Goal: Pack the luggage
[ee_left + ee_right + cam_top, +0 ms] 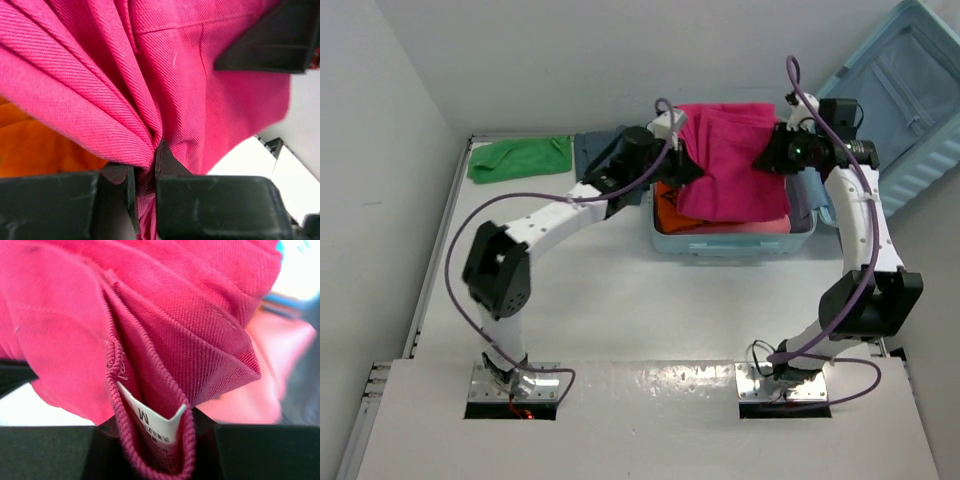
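Luggage (730,243) lies open at far side of counter (620,300), directly under both jaws. Left jaws clenched on pink garment (730,165), left edge. Right jaws grasping its right hem at label (157,427). Left arm (555,215) stretched diagonally; right arm (865,220) bent inward.

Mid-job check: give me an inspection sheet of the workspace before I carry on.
Surface: white table, no spills seen.
Job's things: suitcase open, lid at far right; orange garment inside; pink cloth held over it.
Clutter: green cloth at the far left corner.
Grippers: left gripper and right gripper both shut on the pink cloth.
Cables: purple cables loop along both arms; no snag seen.
Surroundings: white walls; nothing else seen.
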`<state>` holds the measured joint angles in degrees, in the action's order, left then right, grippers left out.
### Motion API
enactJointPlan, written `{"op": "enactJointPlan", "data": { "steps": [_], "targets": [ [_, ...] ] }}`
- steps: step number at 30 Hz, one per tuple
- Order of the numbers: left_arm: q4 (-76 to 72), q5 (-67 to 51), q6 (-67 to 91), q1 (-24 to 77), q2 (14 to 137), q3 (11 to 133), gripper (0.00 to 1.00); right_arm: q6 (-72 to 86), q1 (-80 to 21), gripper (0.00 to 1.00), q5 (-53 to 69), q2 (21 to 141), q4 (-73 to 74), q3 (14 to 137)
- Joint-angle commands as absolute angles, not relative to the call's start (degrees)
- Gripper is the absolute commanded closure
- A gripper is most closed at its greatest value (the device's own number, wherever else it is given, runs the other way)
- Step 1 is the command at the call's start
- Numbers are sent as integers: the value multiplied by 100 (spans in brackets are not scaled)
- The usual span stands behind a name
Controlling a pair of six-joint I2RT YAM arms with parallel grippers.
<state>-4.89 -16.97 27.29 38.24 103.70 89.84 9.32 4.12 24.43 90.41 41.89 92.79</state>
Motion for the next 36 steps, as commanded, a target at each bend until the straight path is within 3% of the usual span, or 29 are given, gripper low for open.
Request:
{"op": "enactJointPlan", "data": {
  "steps": [1,7,10,16,18,19,20,21,23,24,27,33,36],
  "targets": [
    [-888,-1556,2654,3981,11002,9833,100,493,869,100,2443,8727,3218,8904],
    [-414,-1556,2786,4034,12662,11607,100,167,1537,100,2435,9349,2586,8534],
    [-501,-1337,2752,4157,12893,11689,100,114,1740,100,2417,9753,2470,8543],
    [-387,-1283,2812,4157,13069,11207,89,-139,1644,100,2391,10738,2478,9026],
    [-317,-1283,2812,4104,13069,11013,85,-342,1495,98,2277,11021,2496,9192],
    [-256,-1344,2812,4104,13069,10960,67,-456,1468,96,2198,11213,2531,9228],
    [-203,-1345,2760,4052,13000,10908,54,-588,1407,91,2162,11276,2566,9255],
    [-202,-1406,2760,4052,12947,10855,43,-676,1311,75,2058,11311,2593,9298],
    [-1,-1311,2708,3999,12754,10794,19,-729,1266,55,1829,11364,2593,9299],
    [70,-1231,2707,3999,12666,10741,14,-695,1248,37,1776,11347,2575,9316],
    [184,-976,2550,3736,12167,10574,10,-598,1257,24,1617,11216,2689,9518],
    [132,-791,2364,3051,10988,10213,10,-203,1231,14,1468,10556,2716,10107],
    [351,-651,2364,2734,10565,10213,10,-44,1082,14,1564,10380,2716,10467]
  ]
}}
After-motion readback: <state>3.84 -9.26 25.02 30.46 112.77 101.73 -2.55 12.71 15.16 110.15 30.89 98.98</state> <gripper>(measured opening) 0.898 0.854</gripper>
